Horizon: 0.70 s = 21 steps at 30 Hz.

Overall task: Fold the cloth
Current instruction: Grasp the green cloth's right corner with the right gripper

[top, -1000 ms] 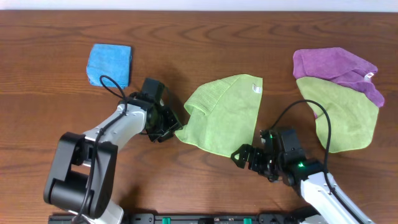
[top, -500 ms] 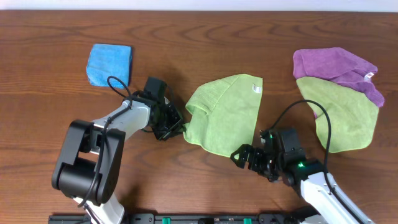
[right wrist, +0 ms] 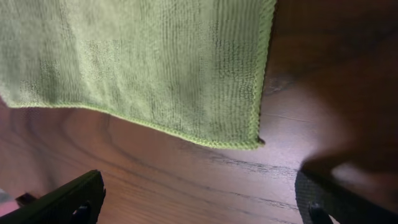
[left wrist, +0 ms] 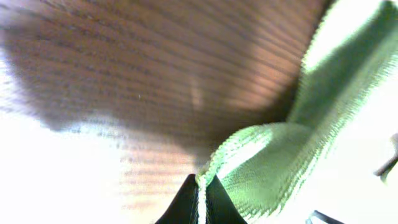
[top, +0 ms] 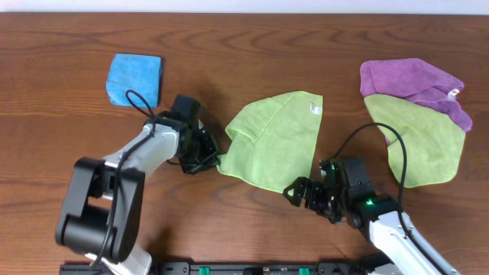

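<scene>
Near the middle of the brown wooden table (top: 252,46) lies the lime-green microfibre cloth (top: 275,141), roughly square and partly rumpled, with a raised fold along its left side and a small white tag (top: 313,108) at its far right corner. The left gripper (top: 208,159) meets the cloth's near left corner. Seen from the left wrist, its two dark fingers (left wrist: 186,202) stand pressed almost together, with the cloth's stitched edge pinched in the thin slit between them; the fabric bulges up just beyond the tips.

The right gripper (top: 302,192) sits just off the cloth's near right corner. Its jaws are spread wide, one dark finger (right wrist: 68,196) at each side of the right wrist view, with bare wood between them. The cloth's corner lies flat ahead of them, untouched.

Well to the right rests a second lime-green cloth (top: 424,149), its far edge overlapped by a crumpled purple cloth (top: 412,80). A small bright-blue folded square cloth (top: 135,78) lies at far left.
</scene>
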Each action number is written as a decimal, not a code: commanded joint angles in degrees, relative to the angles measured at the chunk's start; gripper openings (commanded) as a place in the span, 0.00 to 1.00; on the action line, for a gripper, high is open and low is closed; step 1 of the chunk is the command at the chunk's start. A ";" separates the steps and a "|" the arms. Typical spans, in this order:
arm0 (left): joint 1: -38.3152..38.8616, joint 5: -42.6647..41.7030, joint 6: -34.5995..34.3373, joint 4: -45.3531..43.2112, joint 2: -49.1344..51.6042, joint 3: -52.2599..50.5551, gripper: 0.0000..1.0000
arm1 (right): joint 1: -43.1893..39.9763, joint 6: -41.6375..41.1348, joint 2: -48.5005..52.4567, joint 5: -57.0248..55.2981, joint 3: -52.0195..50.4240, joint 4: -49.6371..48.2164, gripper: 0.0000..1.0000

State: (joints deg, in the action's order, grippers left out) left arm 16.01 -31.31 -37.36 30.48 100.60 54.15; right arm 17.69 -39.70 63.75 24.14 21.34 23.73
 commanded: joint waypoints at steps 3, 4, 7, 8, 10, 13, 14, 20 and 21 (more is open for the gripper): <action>-0.22 1.70 2.69 2.16 -1.73 0.66 0.06 | -0.74 -1.95 2.03 -3.17 -0.59 -1.55 0.96; -0.24 1.70 2.71 2.56 -1.73 0.66 0.06 | -0.74 -2.05 3.65 -3.17 -0.59 -2.69 0.96; -0.22 1.68 2.71 2.75 -1.73 0.66 0.06 | -0.74 -2.71 7.43 -3.10 -0.59 -5.64 0.95; -0.24 1.66 2.73 2.75 -1.73 0.66 0.06 | -0.74 -3.17 8.70 -3.08 -0.59 -6.34 0.95; -0.22 1.33 2.73 2.75 -1.73 0.66 0.06 | -0.74 -3.17 10.78 -2.89 -0.59 -7.37 0.94; -0.22 1.22 2.73 3.02 -1.73 0.66 0.06 | -0.74 -3.17 14.01 -2.89 -0.59 -8.04 0.90; -0.24 1.25 2.73 3.23 -1.73 0.66 0.06 | -0.72 -3.15 14.73 -2.86 -0.59 -8.22 0.89; -0.24 1.25 4.22 4.04 -1.73 0.66 0.06 | 1.16 -3.13 16.92 -3.08 -0.59 -11.21 0.67; -0.24 1.27 4.22 4.20 -1.73 0.66 0.06 | 1.62 -3.13 16.92 -3.37 -0.57 -11.85 0.59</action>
State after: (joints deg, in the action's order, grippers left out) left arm 16.01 -30.85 -34.59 34.20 99.20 54.15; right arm 17.85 -42.59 77.19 26.30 24.49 10.66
